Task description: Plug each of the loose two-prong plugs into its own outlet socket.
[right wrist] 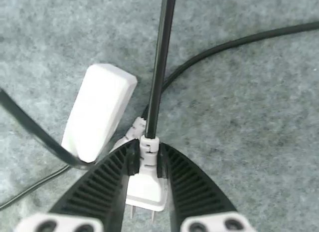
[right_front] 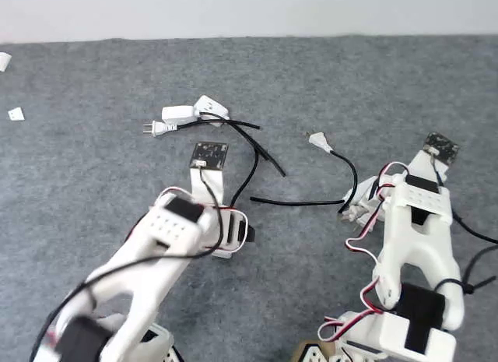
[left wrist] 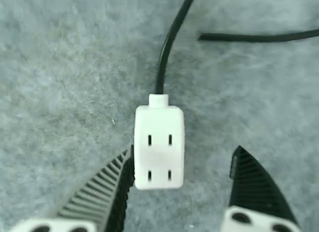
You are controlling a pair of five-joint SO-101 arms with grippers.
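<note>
Two grippers: left gripper gapes astride socket; right gripper clamps plug.
Likely step: securing socket — next, close on it, line up plug.

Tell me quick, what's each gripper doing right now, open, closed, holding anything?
Left gripper: open, straddling the white outlet socket.
Right gripper: shut on a white two-prong plug.

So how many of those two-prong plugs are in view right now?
3. A far plug lies beside the white socket block; a middle plug lies alone, right of it; a third plug is clamped in the right gripper. More may be hidden.
</note>
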